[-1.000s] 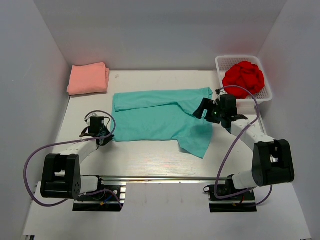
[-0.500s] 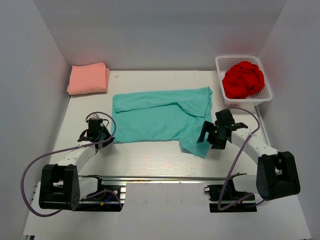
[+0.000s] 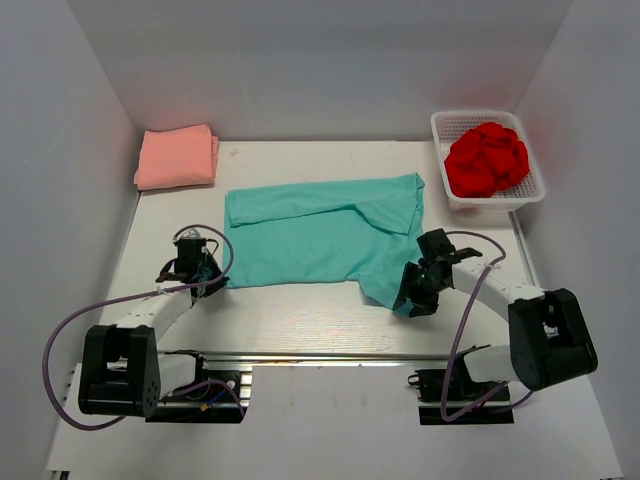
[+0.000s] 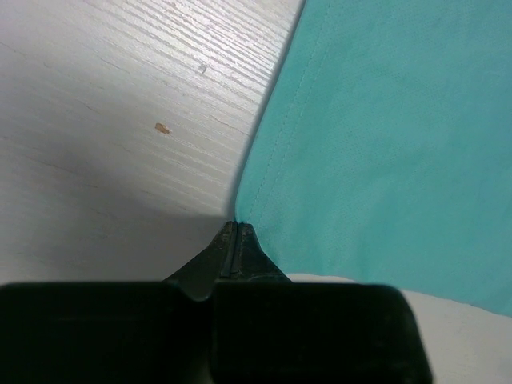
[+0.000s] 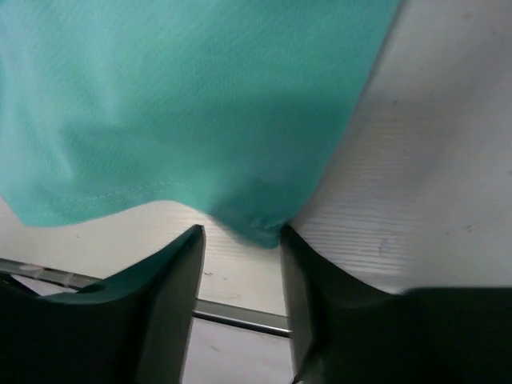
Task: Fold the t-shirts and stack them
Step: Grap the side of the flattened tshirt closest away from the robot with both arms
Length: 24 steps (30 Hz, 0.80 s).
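Bracketing the teal t-shirt [image 3: 310,240], which is lying lengthwise left to right across the middle of the bench [image 3: 300,315], we are clenching its near-left corner in the left gripper [image 4: 237,226] while the right gripper [image 5: 240,236] is straddling its near-right corner, not yet closed.

Left arm [image 3: 150,308], lower left, and right arm [image 3: 497,287], lower right: white links, black joints. One purple cable [image 3: 46,360] loops along each. Black base plates [image 3: 192,396], bottom of frame. Right gripper [image 5: 240,234]: black wedge fingers.
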{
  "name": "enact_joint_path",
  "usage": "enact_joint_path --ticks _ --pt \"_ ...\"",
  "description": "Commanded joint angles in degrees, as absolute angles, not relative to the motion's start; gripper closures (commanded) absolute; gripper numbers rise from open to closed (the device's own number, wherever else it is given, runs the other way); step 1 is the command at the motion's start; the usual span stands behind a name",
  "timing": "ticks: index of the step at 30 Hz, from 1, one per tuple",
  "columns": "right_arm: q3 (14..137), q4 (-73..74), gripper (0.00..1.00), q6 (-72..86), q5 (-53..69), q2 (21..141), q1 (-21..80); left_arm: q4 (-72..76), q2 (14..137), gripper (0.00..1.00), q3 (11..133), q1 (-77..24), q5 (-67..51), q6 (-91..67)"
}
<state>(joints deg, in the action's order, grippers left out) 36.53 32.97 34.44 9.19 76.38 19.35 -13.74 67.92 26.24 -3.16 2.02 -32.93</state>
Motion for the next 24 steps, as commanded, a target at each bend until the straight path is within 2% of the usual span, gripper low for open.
enact_joint_path --ticks 1,3,5,10,13,16,24 --pt "35.3 31.8 0.54 36.5 8.3 78.9 19.8 -14.0 66.3 1.0 27.7 -3.1 1.3 -31.8" --pt "35.4 31.7 0.75 37.2 6.9 78.3 19.9 -14.0 65.7 1.0 27.7 -3.1 1.3 -31.2" --pt "35.9 32.6 1.0 38.6 3.6 76.4 19.8 -14.5 65.7 1.0 28.2 -3.1 1.8 -31.2" --pt "37.3 41.1 1.0 41.4 -6.0 69.5 19.5 -16.1 65.2 1.0 28.7 -3.1 3.3 -30.7" --pt "37.2 45.0 1.0 41.2 -6.3 68.8 19.5 -16.6 65.2 1.0 28.7 -3.1 4.7 -30.2" --pt "35.9 43.0 1.0 39.0 -2.4 69.5 19.6 -16.6 65.8 1.0 28.7 -3.1 5.4 -30.1" --pt "41.9 27.4 1.0 32.4 10.0 73.0 19.6 -10.4 67.8 1.0 30.1 -4.0 -4.5 -27.4"
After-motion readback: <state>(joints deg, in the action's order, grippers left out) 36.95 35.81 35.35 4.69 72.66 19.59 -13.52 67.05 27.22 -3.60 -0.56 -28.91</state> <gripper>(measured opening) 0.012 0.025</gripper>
